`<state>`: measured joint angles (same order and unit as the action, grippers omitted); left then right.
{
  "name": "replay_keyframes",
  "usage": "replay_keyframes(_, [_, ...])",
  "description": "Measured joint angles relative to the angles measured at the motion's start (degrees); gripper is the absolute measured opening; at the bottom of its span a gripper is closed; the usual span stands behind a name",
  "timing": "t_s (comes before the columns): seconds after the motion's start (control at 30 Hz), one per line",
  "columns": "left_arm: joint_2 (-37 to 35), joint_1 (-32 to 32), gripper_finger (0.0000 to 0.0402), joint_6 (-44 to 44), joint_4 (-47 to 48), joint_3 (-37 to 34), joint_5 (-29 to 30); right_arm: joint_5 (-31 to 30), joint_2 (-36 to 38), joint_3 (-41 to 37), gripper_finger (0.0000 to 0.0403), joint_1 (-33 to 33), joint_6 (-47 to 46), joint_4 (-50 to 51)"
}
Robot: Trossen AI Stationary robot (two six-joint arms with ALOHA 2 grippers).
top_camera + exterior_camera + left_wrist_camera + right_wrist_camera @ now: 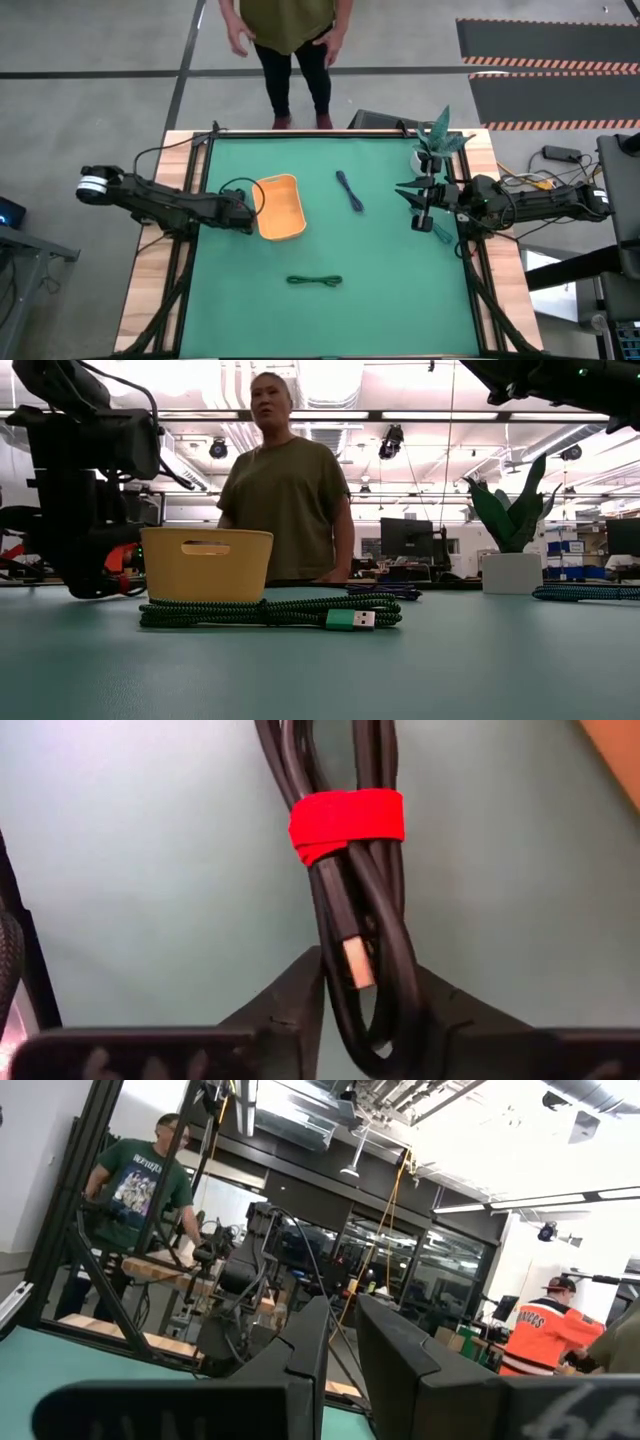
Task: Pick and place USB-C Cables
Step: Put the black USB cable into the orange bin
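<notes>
A black USB-C cable bundle (pixel 345 910), bound by a red strap (pixel 347 822), lies between the fingers of my left gripper (pixel 368 995). That gripper (pixel 247 208) is at the left side of the orange tray (pixel 281 207) and is closing on the bundle. A dark blue bundle (pixel 350 190) lies on the mat right of the tray. A dark green bundle (pixel 315 281) (pixel 265 612) lies nearer the near edge. My right gripper (pixel 419 206) hovers at the mat's right side, open by a narrow gap (pixel 343 1342), holding nothing. My left gripper is closing on the black bundle at its looped end (pixel 385 1038), below the red strap, with one finger (pixel 290 995) on each side. The bundle runs on past the fingertips, along the fingers. Whether it rests on the green mat or is lifted cannot be told.
A person (pixel 290 40) stands at the table's far edge. A potted plant (pixel 438 142) (pixel 510 520) stands in the far right corner. Another teal cable (pixel 440 232) lies at the mat's right edge under the right arm. Open mat stretches between the tray and the right arm.
</notes>
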<state>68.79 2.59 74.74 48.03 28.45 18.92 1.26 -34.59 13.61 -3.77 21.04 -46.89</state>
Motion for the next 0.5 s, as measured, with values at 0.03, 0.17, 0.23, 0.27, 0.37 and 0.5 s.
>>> replay_keyframes(0.03, [-0.3,0.0,0.0066,0.0,0.0,0.0,0.0,0.0,0.0,0.0,0.0047,0.0,0.0,0.0])
replay_keyframes(0.17, [-1.1,0.0,0.0041,0.0,0.2,0.0,0.0,0.0,0.0,0.0,0.0047,0.0,0.0,0.0])
replay_keyframes(0.23, [-1.3,0.0,0.0031,0.0,0.6,0.2,0.1,0.0,0.0,0.0,0.0047,0.0,0.0,0.0])
replay_keyframes(0.27, [-1.5,0.0,0.0027,0.0,0.7,0.3,0.2,0.0,0.0,0.0,0.0047,0.0,0.0,0.0])
replay_keyframes(0.37, [-2.1,0.0,0.0023,0.0,1.4,0.7,1.2,0.0,0.0,0.0,0.0047,0.0,0.0,0.0])
replay_keyframes(0.5, [-3.6,0.0,0.0021,-0.1,3.7,1.9,2.7,0.0,0.0,0.0,0.0047,0.0,0.0,0.0])
